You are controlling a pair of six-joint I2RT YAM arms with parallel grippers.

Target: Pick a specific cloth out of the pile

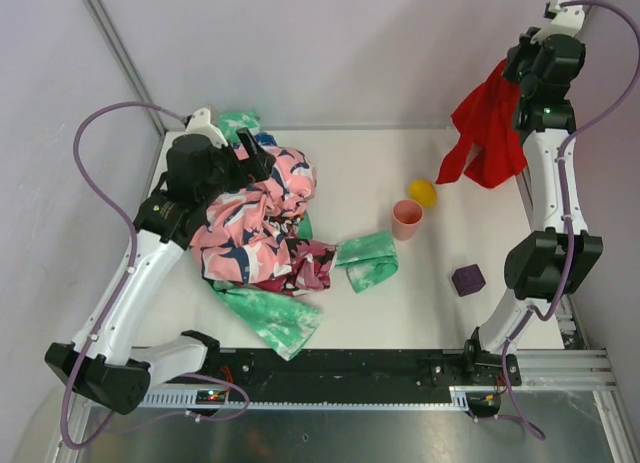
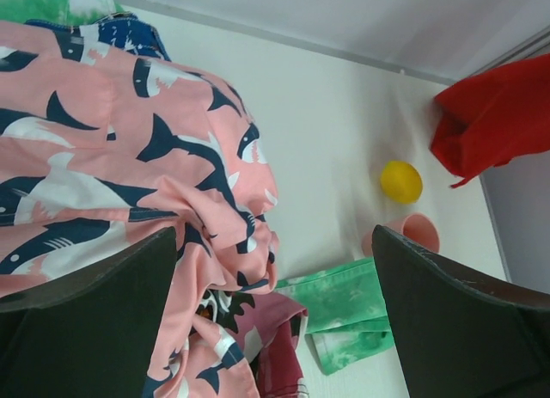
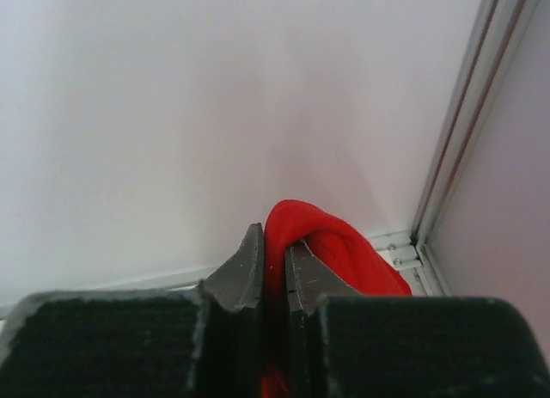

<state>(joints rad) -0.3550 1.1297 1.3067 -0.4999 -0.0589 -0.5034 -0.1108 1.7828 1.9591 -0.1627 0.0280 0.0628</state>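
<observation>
The plain red cloth hangs in the air at the far right corner, off the table, with my right gripper shut on a fold of it. It also shows at the right edge of the left wrist view, as the red cloth. The pile lies at the left of the table: pink cloth with navy-and-white print on top, dark magenta cloth and mint green cloth under it. My left gripper hovers over the pile's far side, open, holding nothing.
A folded mint green cloth lies apart in the middle. A pink cup and a yellow ball stand right of centre, a purple block nearer the right arm's base. Walls and frame posts close in the back and sides.
</observation>
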